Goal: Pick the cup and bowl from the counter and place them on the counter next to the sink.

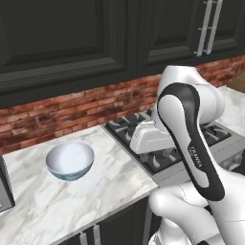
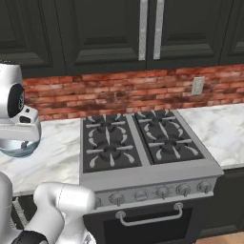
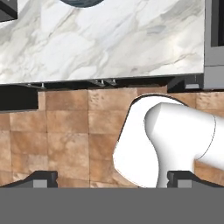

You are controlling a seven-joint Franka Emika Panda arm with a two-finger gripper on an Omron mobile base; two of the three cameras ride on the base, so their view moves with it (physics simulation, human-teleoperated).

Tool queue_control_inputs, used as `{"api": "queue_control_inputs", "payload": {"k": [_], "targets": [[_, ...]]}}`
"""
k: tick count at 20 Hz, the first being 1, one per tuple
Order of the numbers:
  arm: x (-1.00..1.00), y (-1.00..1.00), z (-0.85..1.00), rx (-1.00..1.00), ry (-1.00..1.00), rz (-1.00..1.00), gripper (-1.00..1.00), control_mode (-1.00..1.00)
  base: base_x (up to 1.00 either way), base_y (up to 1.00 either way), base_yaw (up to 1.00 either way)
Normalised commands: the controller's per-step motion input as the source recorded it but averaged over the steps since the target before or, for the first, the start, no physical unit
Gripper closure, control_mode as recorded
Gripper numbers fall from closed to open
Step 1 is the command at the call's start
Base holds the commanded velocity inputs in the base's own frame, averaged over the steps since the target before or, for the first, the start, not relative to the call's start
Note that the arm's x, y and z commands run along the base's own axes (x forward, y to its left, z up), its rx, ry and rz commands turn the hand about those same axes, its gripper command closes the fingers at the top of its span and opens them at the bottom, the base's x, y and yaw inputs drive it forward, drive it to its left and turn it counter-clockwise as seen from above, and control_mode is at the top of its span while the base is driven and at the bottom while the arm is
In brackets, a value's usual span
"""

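End effector (image 3: 111, 179): fingers spread wide, gripping nothing, raised above the tabletop edge.
Bowl (image 1: 70, 160): upright on the tabletop (image 1: 95, 191), left of the stove (image 2: 138, 143), apart from the end effector.

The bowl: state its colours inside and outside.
The bowl is white inside and light blue-grey outside, clearest in the left base view.
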Motion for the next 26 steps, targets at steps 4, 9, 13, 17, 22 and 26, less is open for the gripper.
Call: {"api": "queue_control_inputs", "payload": {"k": [4,9,13,17,22,26], "targets": [[0.00,0.00,0.00,0.00,0.00,0.00,-1.00,1.00,0.00,0.00,0.00],[-0.22,0.00,-0.25,0.08,0.01,0.00,-1.00,-1.00,0.00,0.00,0.00],[-0.45,0.08,-0.79,0.21,-0.04,-0.04,-1.00,-1.00,0.00,0.00,0.00],[-0.26,0.01,-0.49,0.13,-0.10,-0.09,-1.00,-1.00,0.00,0.00,0.00],[0.08,0.00,0.01,0.00,-0.01,-0.11,-1.00,-1.00,0.00,0.00,0.00],[0.27,0.00,0.40,-0.09,0.13,-0.09,-1.00,-1.00,0.00,0.00,0.00]]}}
